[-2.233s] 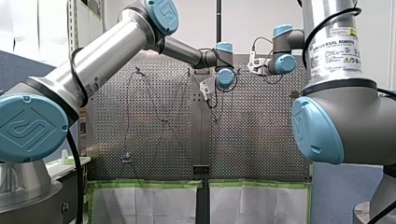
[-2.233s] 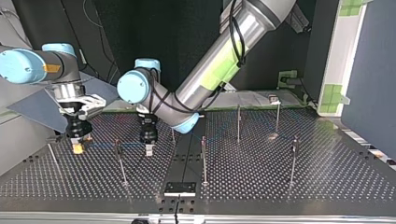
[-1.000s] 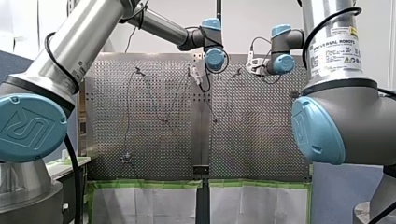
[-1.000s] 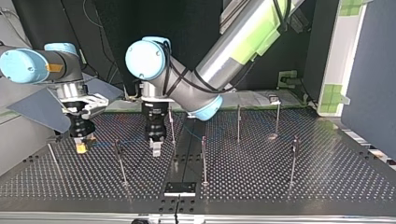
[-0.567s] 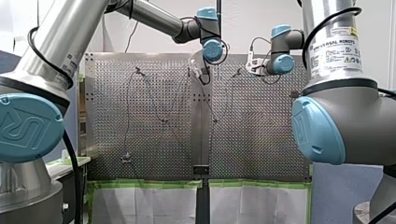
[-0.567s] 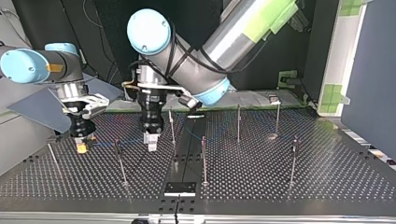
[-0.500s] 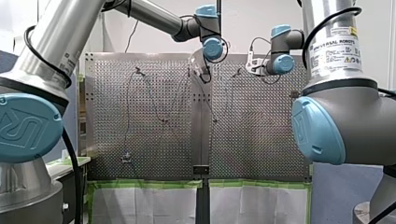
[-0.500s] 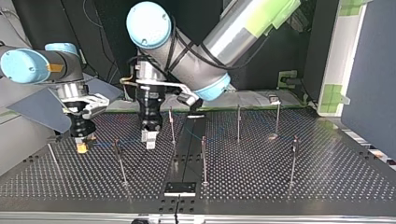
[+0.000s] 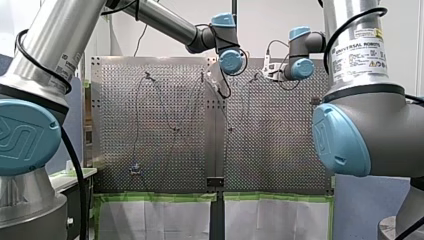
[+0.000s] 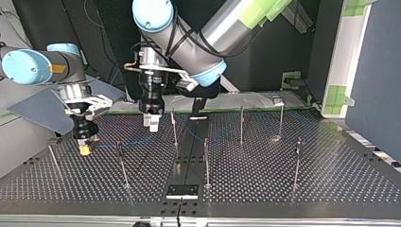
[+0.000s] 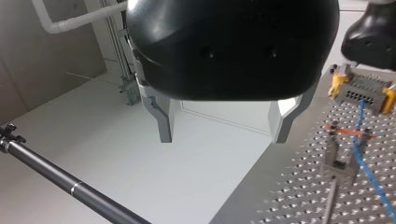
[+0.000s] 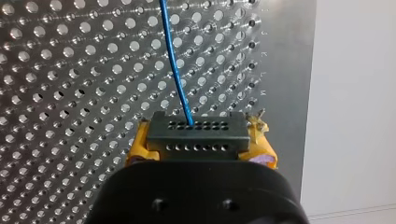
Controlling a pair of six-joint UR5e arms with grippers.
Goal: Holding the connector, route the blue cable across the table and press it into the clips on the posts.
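Note:
In the top view my right gripper (image 10: 85,147) hangs low over the perforated table (image 10: 255,179) at the left. Its yellow pads are shut on the dark connector (image 10: 85,149). The right wrist view shows the connector (image 12: 196,131) clamped between the pads (image 12: 137,150), with the blue cable (image 12: 175,60) leading away over the plate. The cable (image 10: 135,141) runs past a clip post (image 10: 119,153) toward the middle posts (image 10: 174,125). My left gripper (image 10: 152,124) hangs raised behind the cable, open and empty. Nothing lies between its fingers (image 11: 164,123), and the connector (image 11: 362,88) is off to one side.
More thin posts (image 10: 241,124) (image 10: 297,158) (image 10: 206,158) stand across the table's middle and right. A small black plate (image 10: 182,190) sits at the near edge in the top view. A dark pole (image 11: 70,186) crosses below my left gripper in its wrist view.
My left arm has lifted its open gripper up off the cable and toward the back of the table. My right gripper has stayed in place with the connector.

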